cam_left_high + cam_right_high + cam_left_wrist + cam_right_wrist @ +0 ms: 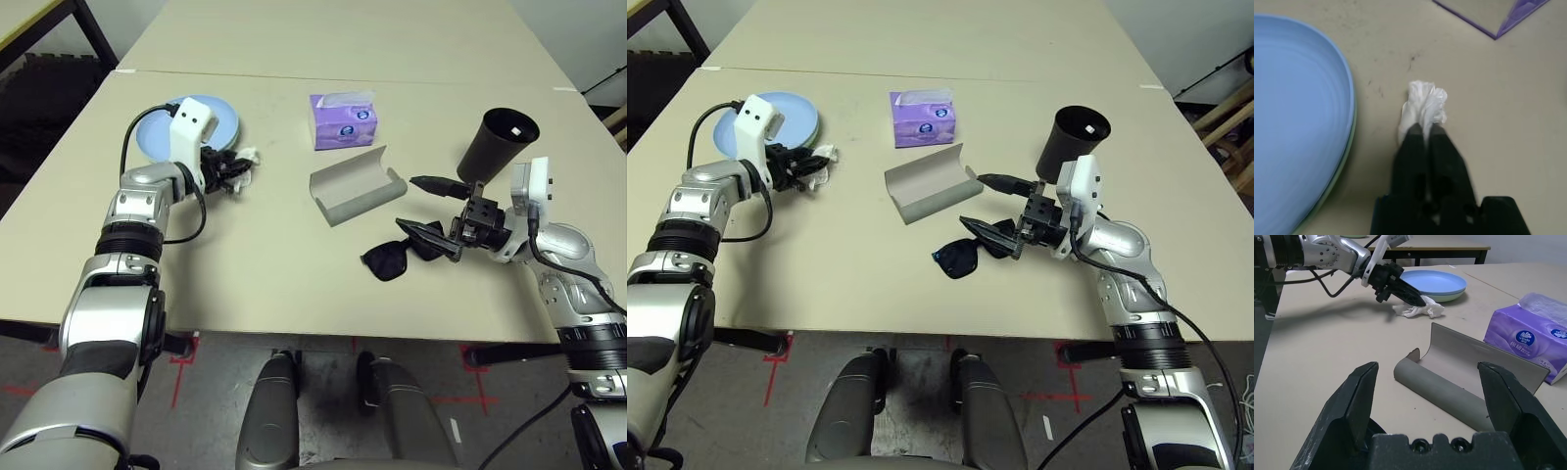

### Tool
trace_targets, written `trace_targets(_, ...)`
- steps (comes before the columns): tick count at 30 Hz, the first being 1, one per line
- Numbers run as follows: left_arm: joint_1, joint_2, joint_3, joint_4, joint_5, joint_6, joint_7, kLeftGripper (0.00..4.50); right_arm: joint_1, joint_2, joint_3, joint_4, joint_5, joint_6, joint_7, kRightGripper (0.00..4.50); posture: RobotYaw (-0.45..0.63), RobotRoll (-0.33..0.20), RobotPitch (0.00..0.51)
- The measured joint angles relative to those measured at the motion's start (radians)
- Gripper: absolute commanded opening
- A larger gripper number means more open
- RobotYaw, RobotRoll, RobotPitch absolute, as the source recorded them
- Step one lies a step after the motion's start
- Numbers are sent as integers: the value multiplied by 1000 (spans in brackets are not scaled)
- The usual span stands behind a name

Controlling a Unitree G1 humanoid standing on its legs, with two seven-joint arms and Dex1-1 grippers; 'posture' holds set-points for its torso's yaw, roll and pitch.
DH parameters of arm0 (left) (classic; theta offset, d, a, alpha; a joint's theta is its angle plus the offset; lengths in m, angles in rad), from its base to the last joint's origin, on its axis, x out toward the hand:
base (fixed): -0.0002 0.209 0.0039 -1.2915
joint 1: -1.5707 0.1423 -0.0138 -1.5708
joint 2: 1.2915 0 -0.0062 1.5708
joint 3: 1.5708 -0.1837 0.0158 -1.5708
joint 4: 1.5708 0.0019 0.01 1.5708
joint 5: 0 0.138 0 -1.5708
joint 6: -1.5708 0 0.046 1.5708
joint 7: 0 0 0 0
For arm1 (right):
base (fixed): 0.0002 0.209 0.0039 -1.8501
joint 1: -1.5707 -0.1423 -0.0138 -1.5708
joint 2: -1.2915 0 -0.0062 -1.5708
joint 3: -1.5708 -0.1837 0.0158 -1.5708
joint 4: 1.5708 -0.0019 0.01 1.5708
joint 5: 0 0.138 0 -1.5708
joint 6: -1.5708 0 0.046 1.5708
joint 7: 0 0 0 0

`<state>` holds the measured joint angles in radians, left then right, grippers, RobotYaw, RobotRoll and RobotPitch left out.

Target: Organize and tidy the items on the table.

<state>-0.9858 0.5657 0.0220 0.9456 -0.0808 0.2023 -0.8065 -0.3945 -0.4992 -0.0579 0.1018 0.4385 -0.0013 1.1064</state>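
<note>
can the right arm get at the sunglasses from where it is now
Probably yes. The right tool is open and hangs right by the black sunglasses, which lie flat on the table with one arm under its lower finger. The open grey glasses case sits off to the side, not between them.

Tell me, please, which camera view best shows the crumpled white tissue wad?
The left wrist view: the crumpled white tissue wad sits close-up, pinched between the left gripper. Both eye views show it small beside the plates; the right wrist view shows it distant.
</note>
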Motion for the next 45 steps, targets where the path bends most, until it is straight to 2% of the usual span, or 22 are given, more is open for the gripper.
trace_targets(21,17,43,119,-191,-79,151,13,26,18,7,-32,-25,1,95,-172,4500,162,0,174)
trace_targets(30,-91,54,189,-59,-81,135,170,26,18,9,-32,-34,1,102,-171,4500,163,0,179)
trace_targets(36,-179,51,200,68,-69,-4,286,26,18,9,-31,-58,1,107,-162,4500,161,0,178)
trace_targets(44,-213,41,185,175,-38,-71,300,26,20,9,-29,-59,0,107,-147,4500,152,0,176)
trace_targets(45,-214,41,183,176,-37,-73,298,215,20,9,-29,-59,0,107,-147,4500,152,0,176)
